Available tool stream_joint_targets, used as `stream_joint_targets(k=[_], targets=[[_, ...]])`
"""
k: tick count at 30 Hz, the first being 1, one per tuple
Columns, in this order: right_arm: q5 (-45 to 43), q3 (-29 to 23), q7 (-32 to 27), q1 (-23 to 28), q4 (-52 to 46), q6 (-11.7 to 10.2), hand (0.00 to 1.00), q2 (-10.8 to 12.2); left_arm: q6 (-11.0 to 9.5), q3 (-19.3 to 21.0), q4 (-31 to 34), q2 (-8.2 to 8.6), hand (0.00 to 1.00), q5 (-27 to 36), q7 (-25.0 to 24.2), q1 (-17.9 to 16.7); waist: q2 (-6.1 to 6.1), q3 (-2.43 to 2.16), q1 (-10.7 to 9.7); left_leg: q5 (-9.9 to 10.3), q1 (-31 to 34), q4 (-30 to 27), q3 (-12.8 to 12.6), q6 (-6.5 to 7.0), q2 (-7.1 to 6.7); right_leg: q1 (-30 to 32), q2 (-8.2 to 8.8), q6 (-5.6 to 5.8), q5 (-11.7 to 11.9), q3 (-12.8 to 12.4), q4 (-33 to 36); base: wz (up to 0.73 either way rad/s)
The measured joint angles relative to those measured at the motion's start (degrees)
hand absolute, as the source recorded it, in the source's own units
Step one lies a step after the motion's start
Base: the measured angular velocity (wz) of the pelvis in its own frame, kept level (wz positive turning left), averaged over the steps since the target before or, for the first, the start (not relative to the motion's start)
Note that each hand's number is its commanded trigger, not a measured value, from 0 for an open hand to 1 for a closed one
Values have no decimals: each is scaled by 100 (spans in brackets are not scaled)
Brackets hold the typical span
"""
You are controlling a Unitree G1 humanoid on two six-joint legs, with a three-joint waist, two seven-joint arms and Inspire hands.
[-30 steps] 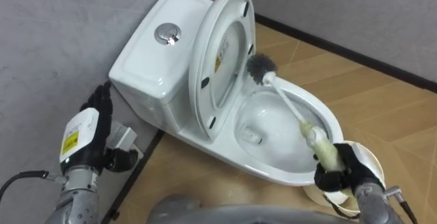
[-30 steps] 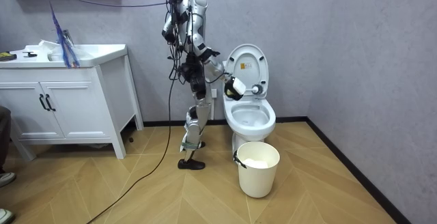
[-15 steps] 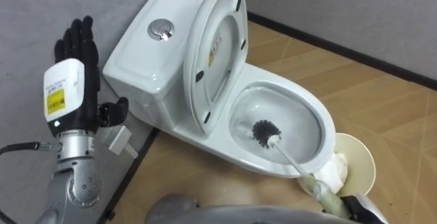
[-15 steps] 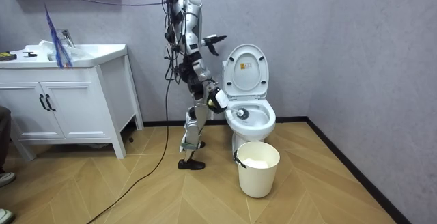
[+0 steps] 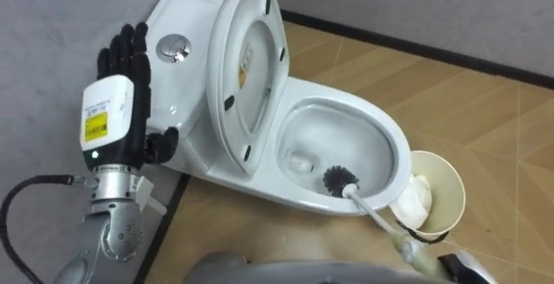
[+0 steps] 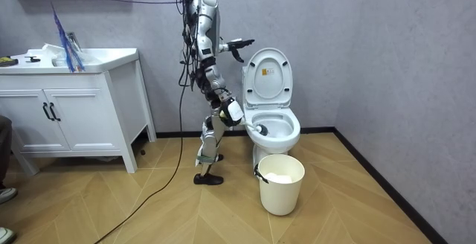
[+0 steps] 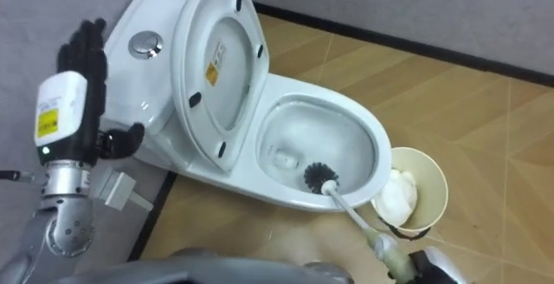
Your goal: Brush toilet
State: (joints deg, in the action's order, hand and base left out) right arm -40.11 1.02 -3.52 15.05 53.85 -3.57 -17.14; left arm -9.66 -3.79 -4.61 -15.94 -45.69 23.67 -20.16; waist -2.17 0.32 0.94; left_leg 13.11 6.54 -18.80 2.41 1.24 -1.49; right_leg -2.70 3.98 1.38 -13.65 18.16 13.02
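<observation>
Brush (image 5: 344,183) head-down inside the toilet (image 5: 286,196) bowl, bristles at the side wall nearest me. Up by the toilet's raised lid (image 5: 247,67) a second ago, mid-bowl half a second ago. Handle slanting out over the toilet's front rim into right hand (image 7: 428,265), clamped round it. Left hand (image 5: 117,115) lifted beside the toilet's tank (image 5: 186,16), fingers straight and apart, higher than a second ago.

Eyes overhead, room view afar, sharing toilet (image 5: 195,11)
</observation>
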Motion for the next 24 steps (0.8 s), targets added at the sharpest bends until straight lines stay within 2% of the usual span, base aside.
stream_joint_targets(k=[1, 3, 6, 8, 10, 12, 14, 16, 20, 22, 24], targets=[[-243, 26, -1, -146, -4, -12, 100, -60, 91, -66, -222, -16, 0, 7, -85, 106, 7, -6, 12, 0, 54, -23, -32, 0, 39, 64, -7, -5, 3, -44, 15, -14], [-445, 110, -9, -412, -7, -4, 100, -183, 110, -129, -473, -56, 0, 19, -193, 240, 26, -6, 53, -3, 155, -64, -76, 4, 62, 182, -6, -10, 6, -82, 102, -11], [-749, 314, -164, -753, -14, -14, 100, -415, 105, -206, -612, -112, 0, 16, -196, 405, -35, 27, 131, -3, 390, -210, -73, 4, 74, 391, -9, -10, 5, -63, 205, 1], [-829, 460, -259, -999, -23, -20, 100, -602, 73, -282, -827, -153, 0, 57, -217, 619, -43, 36, 237, -8, 598, -301, -42, 12, 73, 612, 6, -23, -2, -35, 340, 4], [-1066, 600, -444, -1373, 12, -52, 100, -782, 67, -390, -1091, -238, 0, 133, -297, 818, -75, 64, 309, -21, 829, -414, -6, 26, 79, 825, 23, -47, -16, 1, 453, 9], [-1231, 714, -574, -1607, 18, -53, 100, -853, -7, -505, -1395, -366, 0, 125, -323, 1034, -96, 80, 390, -21, 1028, -523, 26, 26, 79, 955, 15, -55, -20, 72, 488, 16], [-1428, 778, -705, -1961, 61, -70, 100, -887, -267, -567, -1507, -525, 0, 126, -296, 1314, -163, 122, 547, -30, 1319, -663, 102, 23, 82, 1237, 29, -97, -40, 120, 670, 9], [-1642, 1075, -884, -2328, 205, -70, 100, -1006, -364, -679, -1576, -626, 0, 124, -305, 1523, -165, 130, 649, -40, 1509, -731, 114, 35, 85, 1416, 88, -124, -61, 227, 809, 7], [-1878, 1483, -1278, -2928, 399, -62, 100, -1073, -446, -979, -1779, -692, 0, 113, -274, 1960, -150, 158, 895, -74, 1832, -846, 134, 64, 72, 1766, 129, -129, -65, 242, 1017, 2], [-2062, 1683, -1476, -3279, 547, -69, 100, -1087, -541, -1120, -1925, -693, 0, 113, -239, 2225, -153, 187, 1028, -115, 1998, -883, 143, 83, 38, 2000, 206, -134, -76, 261, 1242, 3], [-2131, 1884, -1620, -3571, 818, -23, 100, -1185, -589, -1276, -2041, -702, 0, 114, -152, 2432, -210, 236, 1098, -183, 2118, -857, 148, 106, -34, 2194, 302, -131, -124, 248, 1412, 8]])
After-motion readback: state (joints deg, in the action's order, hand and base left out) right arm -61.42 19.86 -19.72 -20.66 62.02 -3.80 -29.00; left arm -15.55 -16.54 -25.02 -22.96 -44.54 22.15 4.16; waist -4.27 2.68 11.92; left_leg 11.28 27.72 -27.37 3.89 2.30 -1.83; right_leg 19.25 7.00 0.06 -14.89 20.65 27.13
